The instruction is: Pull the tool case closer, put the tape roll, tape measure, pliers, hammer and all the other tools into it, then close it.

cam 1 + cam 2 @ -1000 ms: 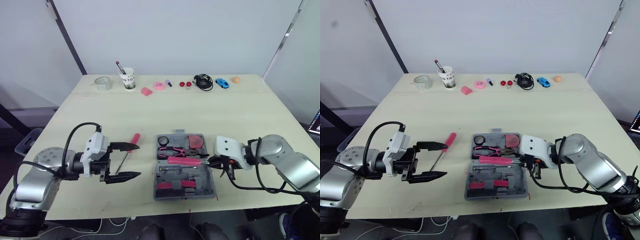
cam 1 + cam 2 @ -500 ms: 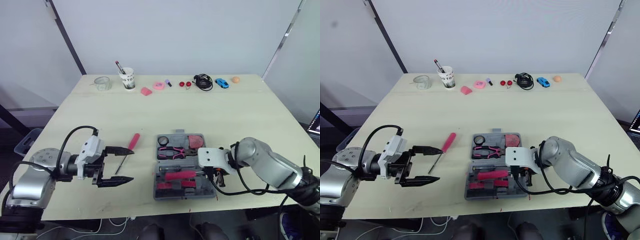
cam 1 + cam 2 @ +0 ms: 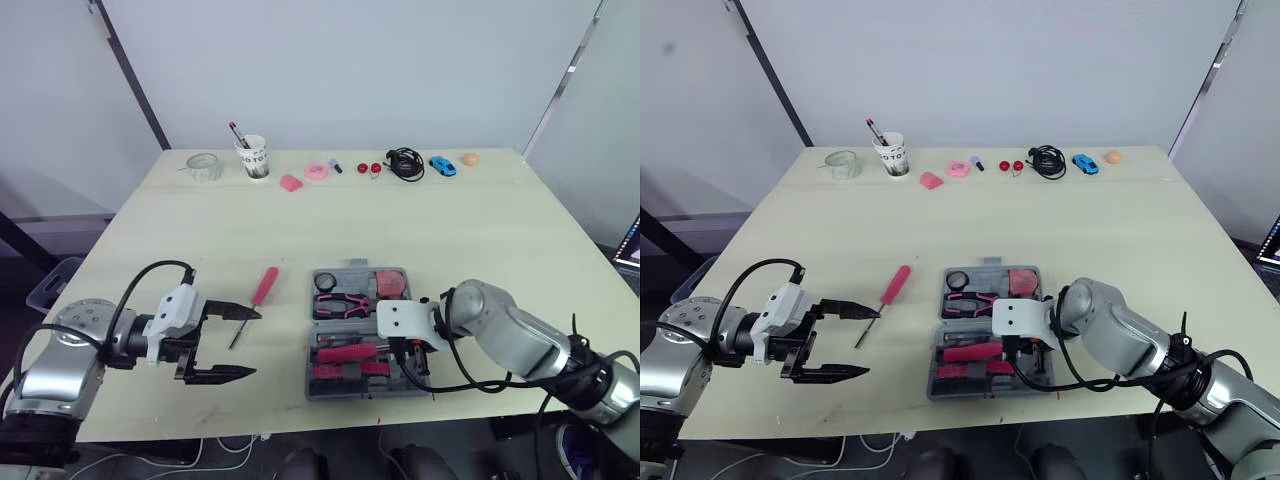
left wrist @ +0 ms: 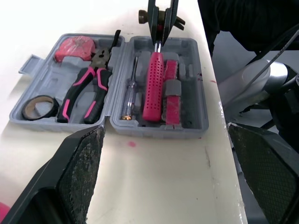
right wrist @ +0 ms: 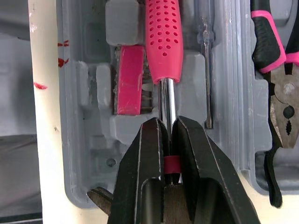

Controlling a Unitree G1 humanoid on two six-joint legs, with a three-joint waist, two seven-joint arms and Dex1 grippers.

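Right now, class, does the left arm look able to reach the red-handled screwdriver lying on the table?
Probably yes. The left gripper is open and close by the screwdriver, which lies alone on the bare table, with nothing between them.

Pale wood table (image 3: pixel 300 220) w/ white walls (image 3: pixel 380 70) behind

LIGHTING CONDITIONS

Bright, diffuse light from overhead covers the table (image 3: pixel 330 220) evenly. Shadows are faint and sit close beneath objects. A narrow glare line runs along the steel shank of the hammer (image 5: pixel 164 56) (right wrist view). The tabletop washes toward white in the left wrist view.
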